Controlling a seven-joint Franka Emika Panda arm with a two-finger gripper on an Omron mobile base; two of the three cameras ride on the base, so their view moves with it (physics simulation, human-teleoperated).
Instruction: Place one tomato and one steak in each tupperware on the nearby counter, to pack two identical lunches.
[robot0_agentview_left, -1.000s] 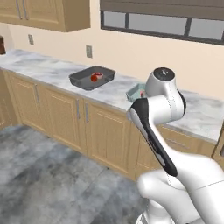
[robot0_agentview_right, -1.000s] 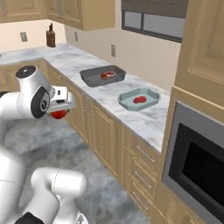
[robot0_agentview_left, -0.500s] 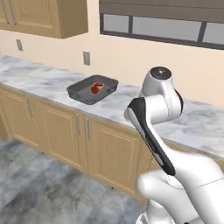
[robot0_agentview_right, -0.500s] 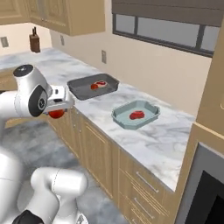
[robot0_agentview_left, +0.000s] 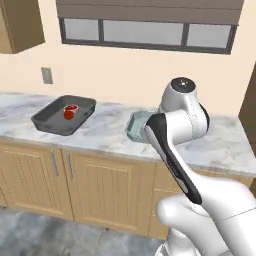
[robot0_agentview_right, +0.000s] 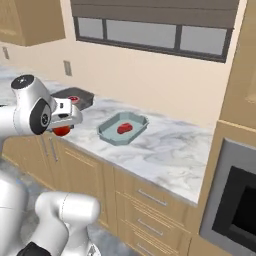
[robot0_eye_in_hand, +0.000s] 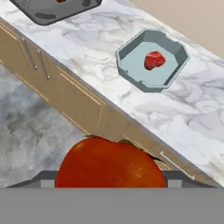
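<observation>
While we hang off the counter's edge, our gripper (robot0_agentview_right: 62, 125) is closed around a tomato (robot0_eye_in_hand: 109, 162). It sits big and glossy at the bottom of the hand view; in the right base view it shows as a red ball under the hand, out over the floor in front of the cabinet doors.

Next out: the counter (robot0_eye_in_hand: 192, 127), marbled white and grey, above light wooden drawers and doors.

On it, nearest our hand, the pale teal tupperware (robot0_eye_in_hand: 171, 69) with cut corners. One plain red steak (robot0_eye_in_hand: 154, 60) lies about the middle of it. We see no tomato in there. In the left base view our own arm covers the right part of this box, leaving its left end in view.

Further along the counter, apart from the teal box, the dark grey tupperware (robot0_agentview_left: 46, 119). It holds a steak with a pale rim (robot0_agentview_left: 71, 107) and a round red second tomato (robot0_agentview_left: 68, 114) touching or just beside it. At this size we cannot tell which.

Reckoning:
- Grey box looks packed: one steak, one tomato.
- Teal box half packed: steak only.
- Tomato in hand is likely the last piece.

Left, as we judge it: carry the tomato over the teal box, lower it beside the steak, let go. A round tomato may roll, so a low release inside the walls seems wise.
</observation>
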